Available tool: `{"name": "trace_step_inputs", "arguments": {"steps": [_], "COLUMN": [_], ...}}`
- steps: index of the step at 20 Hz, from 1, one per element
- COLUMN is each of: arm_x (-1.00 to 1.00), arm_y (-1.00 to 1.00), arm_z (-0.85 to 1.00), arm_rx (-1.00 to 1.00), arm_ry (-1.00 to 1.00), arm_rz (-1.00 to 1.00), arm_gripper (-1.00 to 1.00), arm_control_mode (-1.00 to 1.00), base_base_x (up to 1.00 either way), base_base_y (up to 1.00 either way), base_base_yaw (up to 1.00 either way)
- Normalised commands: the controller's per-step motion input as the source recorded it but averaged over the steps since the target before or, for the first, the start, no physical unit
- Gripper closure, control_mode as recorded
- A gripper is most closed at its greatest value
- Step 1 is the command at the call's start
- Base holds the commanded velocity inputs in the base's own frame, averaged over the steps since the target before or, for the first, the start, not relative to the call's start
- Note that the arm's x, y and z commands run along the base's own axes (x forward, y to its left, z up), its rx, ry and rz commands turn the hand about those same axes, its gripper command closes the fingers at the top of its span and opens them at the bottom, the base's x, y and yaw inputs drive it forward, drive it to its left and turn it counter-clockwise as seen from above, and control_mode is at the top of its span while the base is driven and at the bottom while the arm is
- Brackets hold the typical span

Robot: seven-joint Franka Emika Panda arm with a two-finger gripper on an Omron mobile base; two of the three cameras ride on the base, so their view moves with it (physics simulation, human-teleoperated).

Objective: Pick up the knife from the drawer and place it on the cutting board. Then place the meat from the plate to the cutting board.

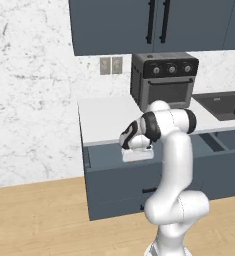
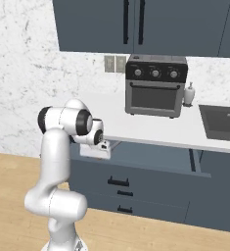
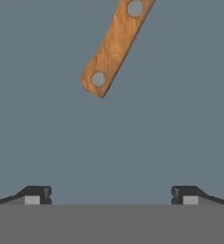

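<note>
Left base view: the drawer (image 1: 109,160) is pulled out under the white table (image 1: 109,117), in the middle of the frame; dark blue-grey, shallow, its floor bare where it shows. The white arm bends over it, the hand pointing down into the drawer at centre frame. A black toaster oven (image 1: 164,80) stands on the table at upper right of centre, with a dark sink (image 1: 224,105) at the right edge.

Right base view: the same drawer (image 2: 150,159) stands open at mid-frame, with black bar handles on the fronts below it. The hand hangs over the drawer's left end. A white soap bottle (image 2: 189,94) stands just right of the toaster oven (image 2: 155,86).

Hand view: the knife (image 3: 114,45) lies on the flat blue-grey drawer floor, upper centre of the frame. Its tan wooden handle shows, slanting up to the right, with two grey rivets and a cut-off butt end; the blade runs out of the frame. The pincer (image 3: 111,195) is spread wide, both tips at the bottom, holding nothing, apart from the handle.
</note>
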Motion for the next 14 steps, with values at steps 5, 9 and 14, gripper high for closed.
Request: {"name": "trace_step_inputs", "arguments": {"steps": [5, 9, 14], "arm_x": [-0.83, -1.0, -1.0], "arm_y": [-0.09, -0.23, -0.35], "arm_z": [0.0, 0.04, 0.2], "arm_rx": [0.01, 0.01, 0.02], "arm_ry": [0.19, 0.21, 0.26], "arm_rz": [0.0, 0.0, 0.0], "arm_gripper": [-1.0, -1.0, -1.0], "arm_control_mode": [-1.0, -1.0, -1.0], "base_base_x": [0.0, 0.0, 0.0], "base_base_y": [0.0, 0.0, 0.0], "base_base_yaw": [0.0, 0.0, 0.0]}}
